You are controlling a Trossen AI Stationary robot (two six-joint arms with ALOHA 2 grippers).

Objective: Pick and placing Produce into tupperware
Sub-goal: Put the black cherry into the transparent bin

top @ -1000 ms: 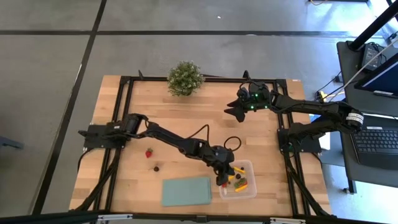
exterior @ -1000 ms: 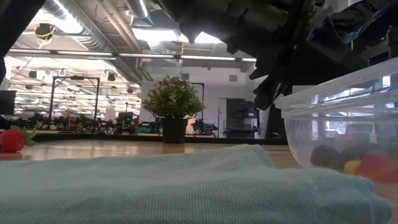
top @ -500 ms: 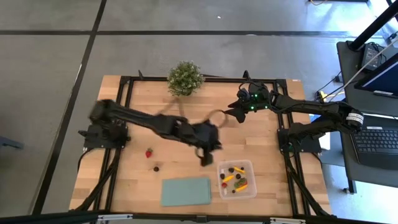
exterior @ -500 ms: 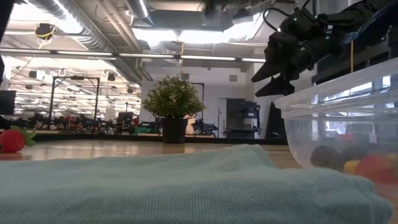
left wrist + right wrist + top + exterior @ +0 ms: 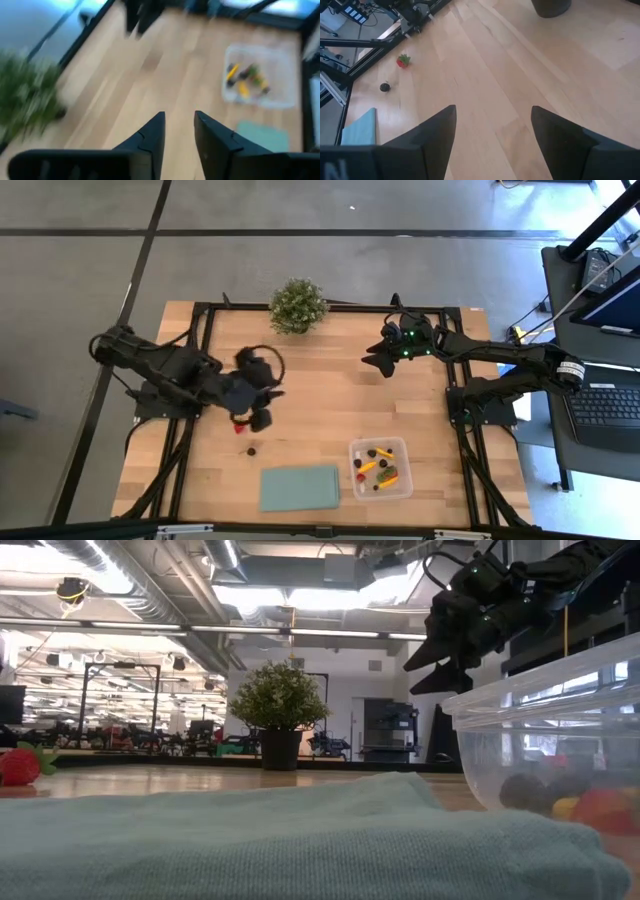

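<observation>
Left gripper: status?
Left gripper empty above strawberry, jaws slightly apart. Right gripper open, waiting. Dark berry loose, path clear.

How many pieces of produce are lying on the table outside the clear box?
2. A red strawberry lies on the wood by the left gripper; a dark berry lies nearer the green cloth. Others may be hidden under the arm.

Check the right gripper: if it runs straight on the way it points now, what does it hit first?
Probably the bare table. The right gripper, jaws open, tilts down at empty wood; the strawberry and dark berry lie off to one side. Depth is uncertain.
</observation>
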